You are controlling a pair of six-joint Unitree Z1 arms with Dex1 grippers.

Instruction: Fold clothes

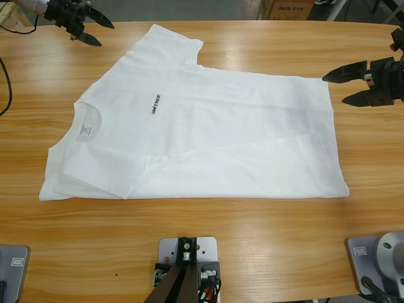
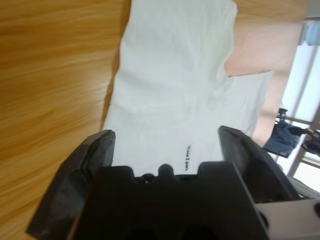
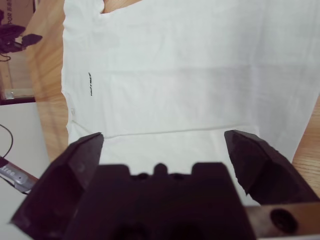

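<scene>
On the wooden table (image 1: 265,252), white T-shirt (image 1: 240,139) looks limp, light; pinch its hem. Left gripper (image 1: 85,26) and right gripper (image 1: 344,85) gape empty.

Both grippers, left (image 1: 95,28) and right (image 1: 344,86), have black tapered jaws on blocky black bodies.

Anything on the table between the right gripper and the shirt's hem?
Nothing: only bare wooden table separates the open right gripper from the plain white cotton T-shirt, seen in the high view.
</scene>
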